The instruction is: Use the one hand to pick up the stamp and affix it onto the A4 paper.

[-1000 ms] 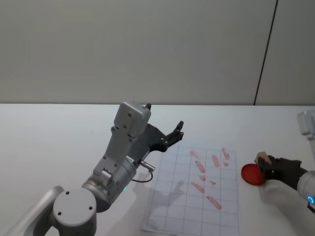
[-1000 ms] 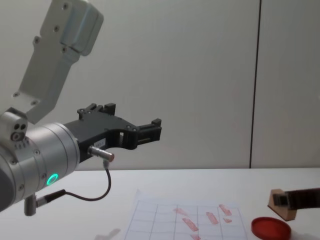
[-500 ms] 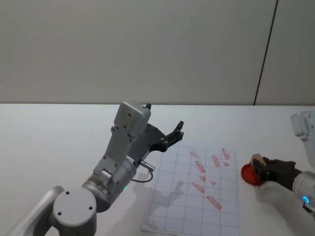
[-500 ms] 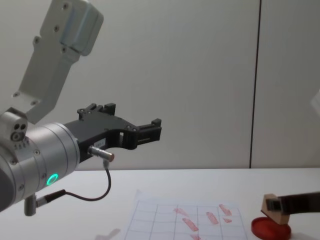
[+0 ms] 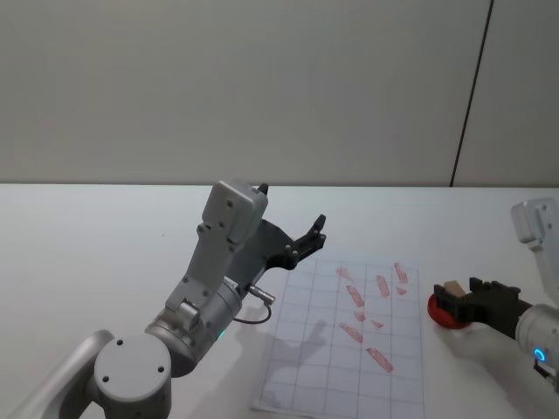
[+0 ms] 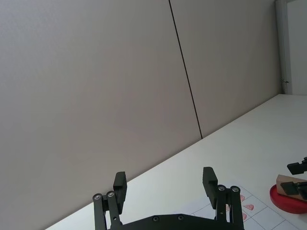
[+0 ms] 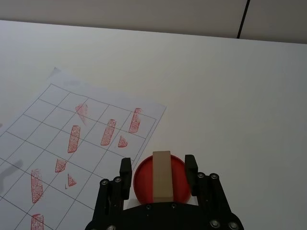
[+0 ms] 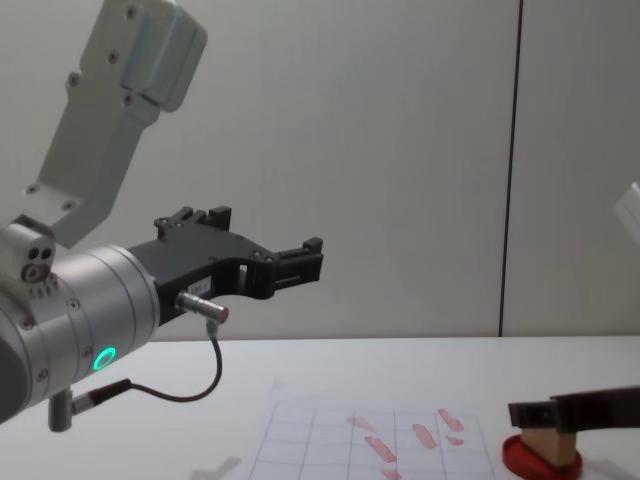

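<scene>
The stamp is a small tan wooden block, and my right gripper is opening around it. Stamp and gripper are low over the round red ink pad, and the block's underside rests on the pad. This is at the right of the table, with the stamp just right of the A4 paper. The paper is a white gridded sheet with several red stamp marks. My left gripper hangs open and holds nothing, raised above the paper's left side.
The white table stretches wide to the left and behind the paper. The left arm's silver body rises over the table's left front. A grey wall stands behind the table.
My right gripper has carried the stamp leftward and down, from just above the pad's right edge onto the red ink pad. The left arm has not moved.
</scene>
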You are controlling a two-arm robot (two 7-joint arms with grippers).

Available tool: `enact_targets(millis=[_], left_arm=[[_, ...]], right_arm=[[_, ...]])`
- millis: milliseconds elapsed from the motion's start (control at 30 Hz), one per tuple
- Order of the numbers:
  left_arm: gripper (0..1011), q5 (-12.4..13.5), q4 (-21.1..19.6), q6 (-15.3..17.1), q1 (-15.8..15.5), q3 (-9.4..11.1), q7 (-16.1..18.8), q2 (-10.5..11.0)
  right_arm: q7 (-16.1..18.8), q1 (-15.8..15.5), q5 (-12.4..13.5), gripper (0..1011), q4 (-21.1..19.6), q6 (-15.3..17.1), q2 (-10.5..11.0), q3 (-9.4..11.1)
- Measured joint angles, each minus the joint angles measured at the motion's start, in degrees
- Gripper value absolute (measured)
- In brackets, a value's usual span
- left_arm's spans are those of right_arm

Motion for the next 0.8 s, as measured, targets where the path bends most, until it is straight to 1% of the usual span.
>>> enact_targets(millis=[33,100,133,167,267,333,367,467,533,667,733,800], left_arm=[[1002,0.0,0.0,0.0,0.0,0.0,0.0,0.0],[1002,0.0,0.0,0.0,0.0,0.0,0.0,0.0],[1002,0.0,0.0,0.0,0.0,0.0,0.0,0.0],[1002,0.0,0.0,0.0,0.0,0.0,0.0,0.0],[1002,0.0,0.0,0.0,0.0,0.0,0.0,0.0],[1002,0.0,0.0,0.0,0.0,0.0,0.0,0.0],[1002,0.0,0.0,0.0,0.0,0.0,0.0,0.0],[1002,0.0,0.0,0.0,0.0,0.0,0.0,0.0],[1002,0.0,0.0,0.0,0.0,0.0,0.0,0.0],[1002,0.0,0.0,0.0,0.0,0.0,0.0,0.0],[1002,0.0,0.0,0.0,0.0,0.0,0.0,0.0],[1002,0.0,0.0,0.0,0.0,0.0,0.0,0.0]], right_arm=[[0.0,0.0,0.0,668,0.0,0.0,0.0,0.0],[0.1,0.0,0.0,709,0.1,0.0,0.0,0.0],[0.1,0.1,-0.1,750,0.1,-0.1,-0.1,0.0],[0.1,0.1,-0.1,750,0.1,-0.1,-0.1,0.0],[0.2,0.1,-0.2,841,0.1,-0.2,-0.1,0.0],[0.3,0.1,-0.5,925,0.1,-0.5,-0.1,-0.1],[0.4,0.1,-0.6,925,0.1,-0.6,-0.1,-0.1],[0.8,0.1,-1.4,1001,-0.1,-1.5,0.0,-0.2],[1.3,0.1,-2.5,1001,-0.3,-2.7,0.1,-0.3],[1.9,0.1,-3.7,1001,-0.7,-4.0,0.2,-0.5],[2.6,0.0,-5.2,1001,-1.2,-5.6,0.3,-0.7],[3.0,0.0,-6.0,1001,-1.5,-6.4,0.3,-0.7]])
